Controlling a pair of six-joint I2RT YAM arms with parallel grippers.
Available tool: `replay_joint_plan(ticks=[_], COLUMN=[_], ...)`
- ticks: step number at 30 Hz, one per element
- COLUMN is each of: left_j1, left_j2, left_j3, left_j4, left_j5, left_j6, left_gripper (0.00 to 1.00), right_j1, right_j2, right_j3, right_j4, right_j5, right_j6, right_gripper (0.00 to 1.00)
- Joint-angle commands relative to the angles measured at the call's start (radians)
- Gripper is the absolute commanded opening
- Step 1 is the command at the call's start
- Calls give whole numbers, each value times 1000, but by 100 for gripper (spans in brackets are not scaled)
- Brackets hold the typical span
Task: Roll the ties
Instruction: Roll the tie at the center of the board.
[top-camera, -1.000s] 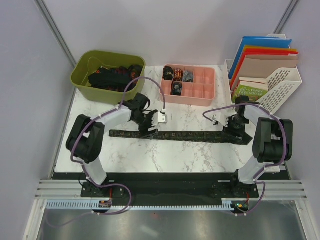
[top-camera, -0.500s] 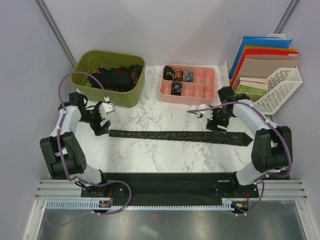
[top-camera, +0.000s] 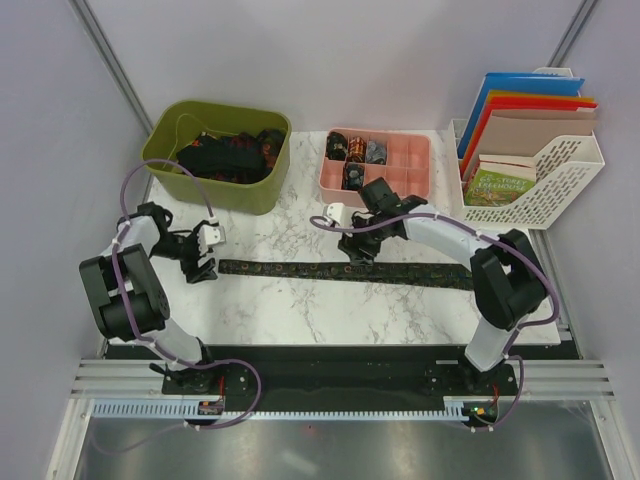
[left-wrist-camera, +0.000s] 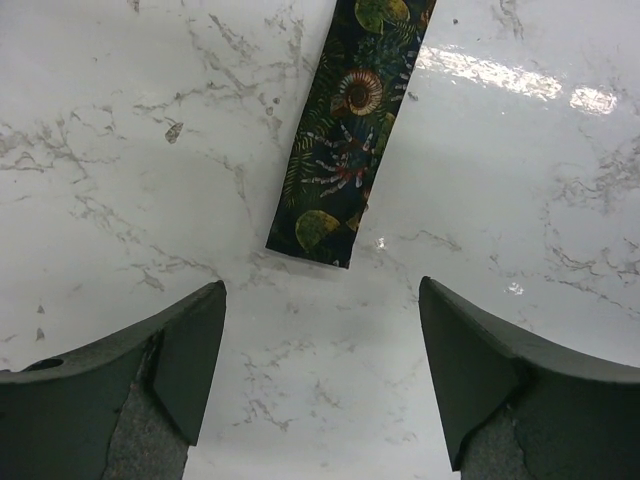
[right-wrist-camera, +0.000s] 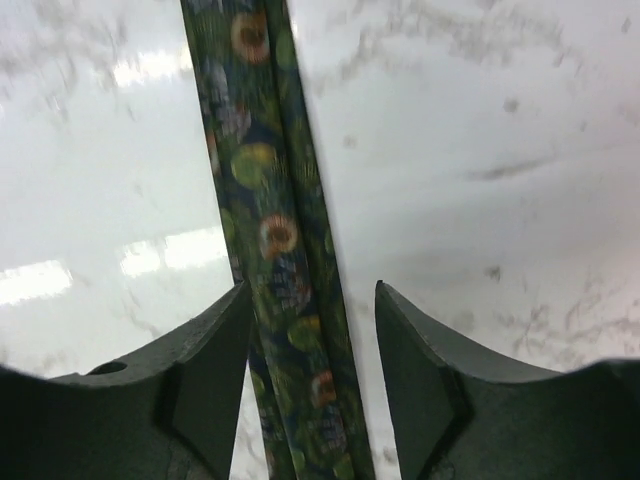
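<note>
1 tie (top-camera: 300, 268) is lying across the desk (top-camera: 300, 310); the left gripper (left-wrist-camera: 320, 300), jaws apart, is hovering beside its narrow end, the right gripper (right-wrist-camera: 310, 300), jaws apart, straddling its middle.

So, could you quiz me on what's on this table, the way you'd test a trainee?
1. True or false: the long tie on the table is already rolled up.
2. The rolled ties sit in compartments of: A the file rack, B the pink tray, C the green bin.
3. Does the left gripper or the right gripper have the long tie running between its fingers?
Key: 1 false; 2 B; 3 the right gripper.
</note>
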Motion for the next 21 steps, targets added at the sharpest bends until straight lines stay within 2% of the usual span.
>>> replay_joint_plan(ticks=[1, 7, 12, 17, 21], left_j1=[2, -3, -3, -4, -6], left_j2=[43, 77, 107, 118, 109], left_j3=[-19, -27, -38, -29, -36], left_j4=[70, 79, 81, 78, 76], left_j5=[69, 75, 67, 76, 70], left_j6=[128, 186, 208, 205, 218], left_gripper=[83, 79, 77, 66, 64], right_j1=[82, 183, 209, 251, 281], right_j2=[28, 164, 241, 308, 362], right_j3=[63, 154, 163, 195, 229], right_j4=[262, 380, 571, 711, 773], right_j5=[-103, -115, -112, -80, -71], right_j6=[297, 527, 852, 1076, 1225], right_gripper=[54, 40, 30, 20, 15])
